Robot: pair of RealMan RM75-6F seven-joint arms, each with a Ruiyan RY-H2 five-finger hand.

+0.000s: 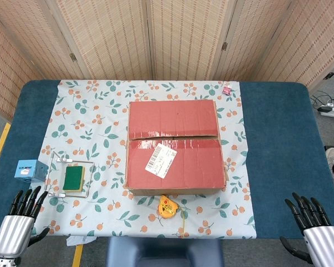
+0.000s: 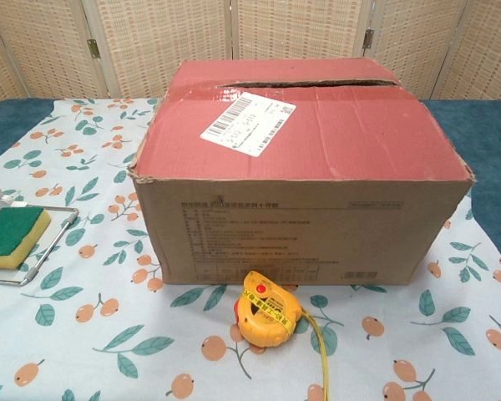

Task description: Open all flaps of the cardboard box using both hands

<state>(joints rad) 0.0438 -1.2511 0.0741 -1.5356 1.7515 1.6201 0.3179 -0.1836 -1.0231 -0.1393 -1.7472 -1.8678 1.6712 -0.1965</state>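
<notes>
Chest view: tape measure (image 2: pixel 268 316) fronts cardboard box (image 2: pixel 301 167)

Bright, even overhead light is filling both views. The cardboard box (image 1: pixel 175 147) is casting only a soft, narrow shadow along its base on the tablecloth (image 2: pixel 83 284). Faint glare is showing on the tape across its top. Both pictures are staying sharp throughout.
</notes>
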